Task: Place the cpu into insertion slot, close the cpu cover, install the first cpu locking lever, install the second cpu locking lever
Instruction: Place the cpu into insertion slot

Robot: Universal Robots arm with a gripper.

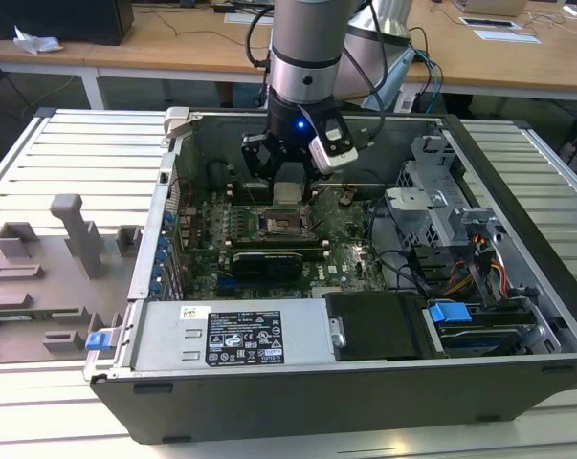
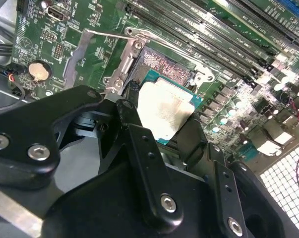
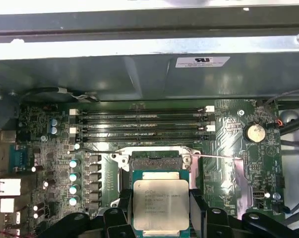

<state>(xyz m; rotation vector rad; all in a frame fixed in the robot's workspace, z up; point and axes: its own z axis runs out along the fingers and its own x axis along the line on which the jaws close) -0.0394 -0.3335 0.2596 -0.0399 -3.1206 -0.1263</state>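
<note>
My gripper [image 1: 286,184] hangs inside the open computer case, shut on the cpu [image 1: 286,194]. In both wrist views the cpu [image 3: 160,206] [image 2: 165,110] shows as a pale silver square on a green base, pinched at two opposite edges by black fingers [image 3: 196,203]. It hovers a little above the green motherboard, just short of the insertion slot [image 3: 154,161] [image 2: 165,68], a dark square socket with a silver rim. The cpu cover [image 2: 81,55] stands swung open beside the socket. A thin wire locking lever [image 3: 219,157] sticks out sideways from the socket's rim.
Long black memory slots [image 3: 139,124] run just past the socket, with the case wall [image 3: 139,74] behind them. A coin cell [image 3: 255,132], a black graphics card [image 1: 269,260], the power supply [image 1: 235,335] and a drive cage [image 1: 441,206] crowd the case. A grey fixture tray [image 1: 49,268] lies outside.
</note>
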